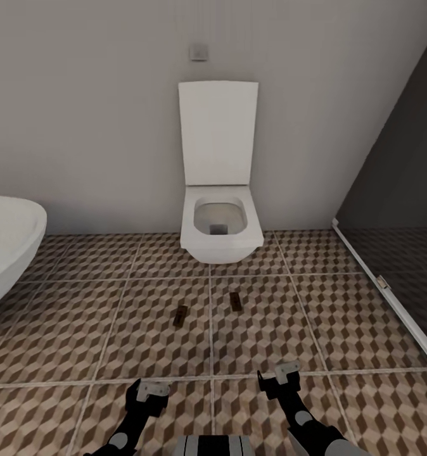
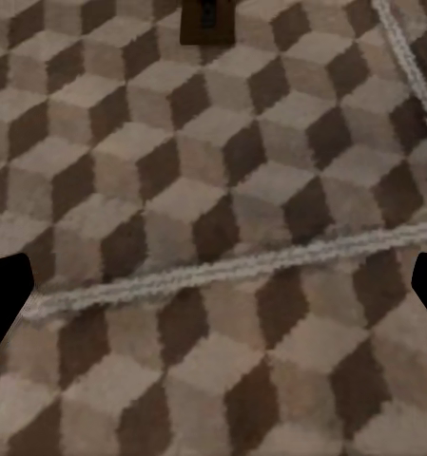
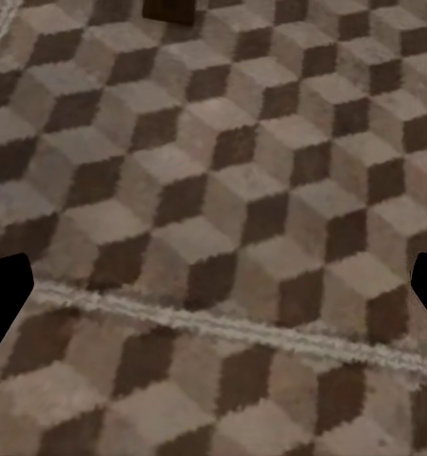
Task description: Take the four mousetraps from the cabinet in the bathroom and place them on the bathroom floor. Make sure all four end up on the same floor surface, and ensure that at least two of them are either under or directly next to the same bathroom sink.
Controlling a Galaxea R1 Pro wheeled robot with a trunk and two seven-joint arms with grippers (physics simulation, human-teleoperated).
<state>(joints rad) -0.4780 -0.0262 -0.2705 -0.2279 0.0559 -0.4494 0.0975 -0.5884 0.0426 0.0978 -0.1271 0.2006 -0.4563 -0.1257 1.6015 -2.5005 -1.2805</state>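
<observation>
- Looking down over the bathroom floor (image 1: 112,335), we've got two mousetraps already lying flat on the cube-pattern tiles: the left mousetrap (image 1: 180,315) and the right mousetrap (image 1: 235,301), near each other, either side of a grout line.
- Both sit just in front of the toilet (image 1: 220,221), its lid up against the wall. There's a sink to be seen from here, so they may count as next to one.
- The rounded white sink (image 1: 7,247) edges in at the left; a dark glass shower screen (image 1: 397,190) closes off the right.
- Left gripper (image 1: 151,391) hangs low above the tiles, fingers spread wide, nothing between them. Its wrist camera catches a trap (image 2: 206,19) ahead on the floor.
- Right gripper (image 1: 283,373) is the same story: fingers apart, empty, with a trap (image 3: 170,9) just ahead.
- Empty hands over laid traps suggests a drop-off done; the cabinet and remaining traps lie elsewhere.
</observation>
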